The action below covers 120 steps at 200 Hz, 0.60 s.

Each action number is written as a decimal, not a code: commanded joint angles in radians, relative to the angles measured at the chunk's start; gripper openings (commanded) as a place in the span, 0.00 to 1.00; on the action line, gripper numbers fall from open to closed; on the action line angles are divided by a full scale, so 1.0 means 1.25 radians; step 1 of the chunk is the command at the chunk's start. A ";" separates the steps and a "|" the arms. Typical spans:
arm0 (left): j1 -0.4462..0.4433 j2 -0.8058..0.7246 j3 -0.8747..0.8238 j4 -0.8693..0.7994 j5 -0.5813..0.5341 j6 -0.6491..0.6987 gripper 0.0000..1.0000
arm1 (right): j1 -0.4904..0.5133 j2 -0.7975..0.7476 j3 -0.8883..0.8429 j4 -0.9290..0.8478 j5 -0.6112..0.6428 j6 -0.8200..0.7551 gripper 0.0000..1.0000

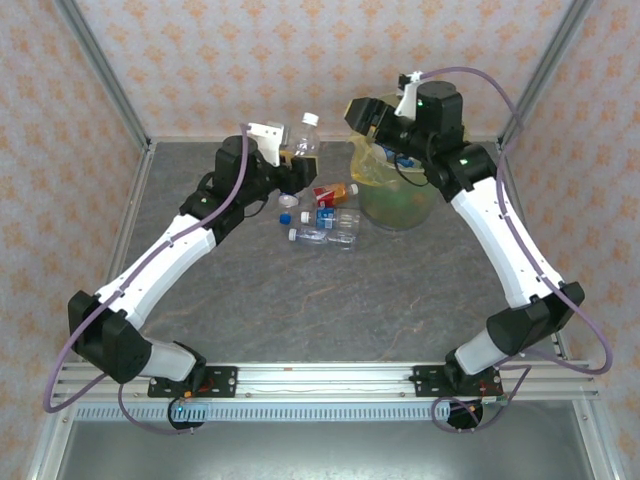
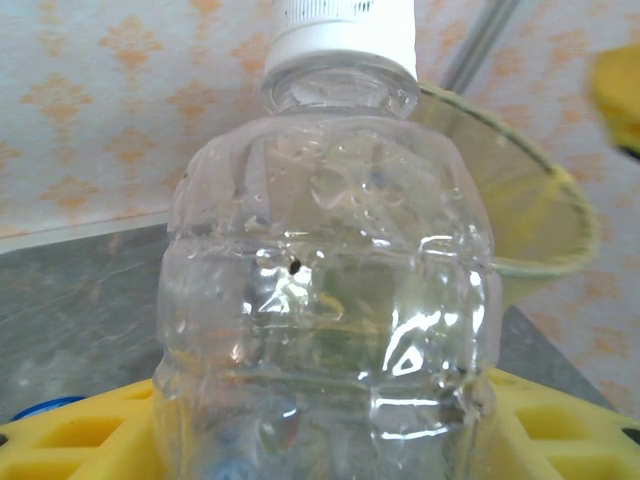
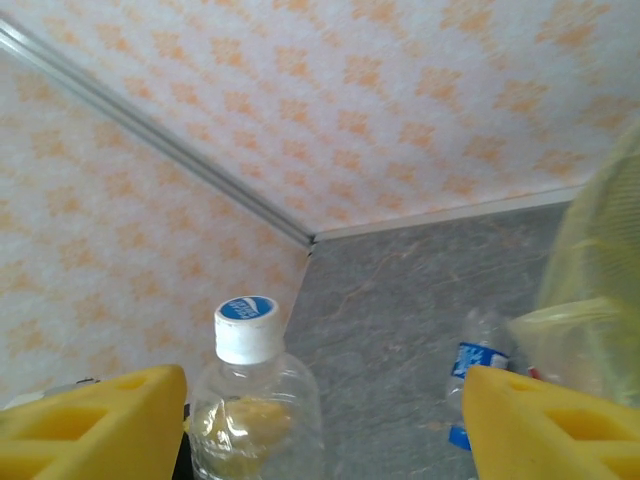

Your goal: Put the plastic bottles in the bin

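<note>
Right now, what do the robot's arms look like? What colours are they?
The left arm and the right arm have smooth white shells with chunky black joints. A thin purple cable loops along each. The left end effector and right end effector have blocky yellow fingers with square hollows. Tiny green lights glow on the right arm.

Table's a grey marble-looking slab [image 1: 330,300]. At the back, just right of centre, stands the bin [image 1: 405,212], a see-through yellowish bucket with a yellow bag over its rim, upright. Just left of it there's a little bunch of plastic bottles [image 1: 325,215] lying on their sides. The red-orange labelled one [image 1: 336,191] is furthest back, with a clear blue-labelled one [image 1: 338,217] and another clear one [image 1: 325,236] nearer. A metal rail [image 1: 330,378] runs along the near edge.
</note>
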<state>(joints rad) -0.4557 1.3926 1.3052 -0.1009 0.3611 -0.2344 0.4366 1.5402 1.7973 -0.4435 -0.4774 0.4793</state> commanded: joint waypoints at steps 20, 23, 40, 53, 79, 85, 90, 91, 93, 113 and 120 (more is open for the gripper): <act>-0.033 -0.035 0.005 0.053 0.084 0.008 0.61 | 0.039 0.072 0.099 -0.003 -0.060 0.002 0.63; -0.036 -0.036 0.005 0.054 0.087 0.008 0.61 | 0.041 0.076 0.104 -0.006 -0.062 0.002 0.62; -0.041 -0.041 0.006 0.054 0.093 0.010 0.61 | 0.047 0.097 0.127 -0.018 -0.068 0.005 0.53; -0.043 -0.045 0.005 0.054 0.093 0.011 0.61 | 0.051 0.110 0.141 -0.030 -0.070 0.004 0.51; -0.046 -0.051 0.005 0.053 0.099 0.016 0.61 | 0.055 0.125 0.159 -0.048 -0.059 0.003 0.48; -0.046 -0.051 0.005 0.051 0.100 0.018 0.61 | 0.055 0.127 0.162 -0.049 -0.059 0.004 0.45; -0.047 -0.052 0.006 0.051 0.100 0.019 0.61 | 0.054 0.129 0.163 -0.048 -0.061 0.004 0.42; -0.047 -0.052 0.006 0.050 0.100 0.020 0.61 | 0.055 0.130 0.163 -0.048 -0.062 0.004 0.41; -0.047 -0.052 0.007 0.050 0.100 0.019 0.61 | 0.055 0.130 0.163 -0.048 -0.064 0.004 0.41; -0.047 -0.046 0.012 0.039 0.100 0.027 0.61 | 0.057 0.136 0.170 -0.050 -0.072 0.007 0.40; -0.048 -0.043 0.015 0.038 0.103 0.027 0.61 | 0.058 0.139 0.172 -0.054 -0.073 0.006 0.42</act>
<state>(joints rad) -0.5041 1.3621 1.3052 -0.0849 0.4648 -0.2298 0.5034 1.6943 1.9747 -0.4877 -0.5507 0.4900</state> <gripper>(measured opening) 0.612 0.404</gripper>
